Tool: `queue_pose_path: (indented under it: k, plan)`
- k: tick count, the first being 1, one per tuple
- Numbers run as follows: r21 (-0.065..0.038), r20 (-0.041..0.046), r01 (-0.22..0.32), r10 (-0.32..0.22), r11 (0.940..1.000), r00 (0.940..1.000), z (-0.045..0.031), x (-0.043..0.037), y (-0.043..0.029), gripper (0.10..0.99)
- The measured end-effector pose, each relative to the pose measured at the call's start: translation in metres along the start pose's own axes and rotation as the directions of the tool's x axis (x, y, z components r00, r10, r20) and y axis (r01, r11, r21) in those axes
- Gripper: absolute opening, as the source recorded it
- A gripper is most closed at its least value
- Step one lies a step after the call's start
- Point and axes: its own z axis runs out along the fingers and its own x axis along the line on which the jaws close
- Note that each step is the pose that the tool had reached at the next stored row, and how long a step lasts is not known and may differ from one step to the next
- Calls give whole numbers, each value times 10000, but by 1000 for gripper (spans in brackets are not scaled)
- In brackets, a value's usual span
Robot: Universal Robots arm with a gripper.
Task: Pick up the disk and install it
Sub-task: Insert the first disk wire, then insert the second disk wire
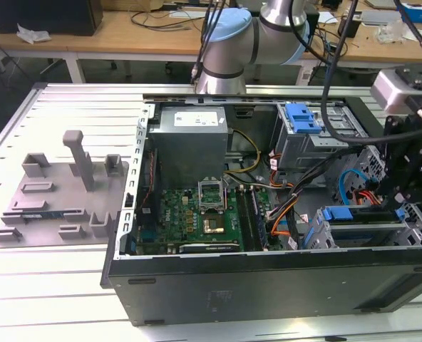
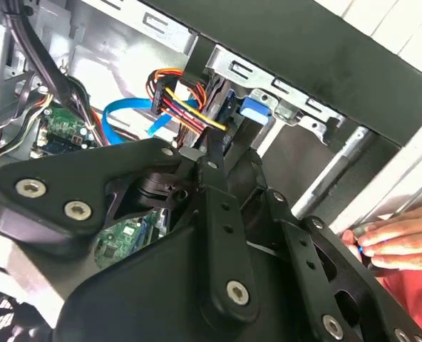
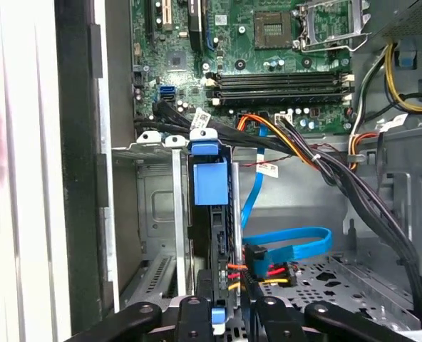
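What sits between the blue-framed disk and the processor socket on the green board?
In the first wrist view, the memory slots and a black cable bundle lie between the disk and the processor socket.

Gripper point(image 1: 402, 203) at disk point(image 1: 359, 213) (blue-framed)

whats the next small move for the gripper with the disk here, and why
Probably a slow, short move up and off the disk. The blue-framed disk stands edge-on inside the grey metal drive cage with the black gripper at one end, so it looks in place; orange and red cables sit close beside it.
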Motion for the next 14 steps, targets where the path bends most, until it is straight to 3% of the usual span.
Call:
queue_pose_path:
  k: [2,5,14]
  plan:
    - [0,0,0,0,10000,10000,-103,1,-1,302]
    - [0,0,0,0,10000,10000,-185,3,-4,302]
    - [-1,1,0,0,10000,10000,-204,3,-5,302]
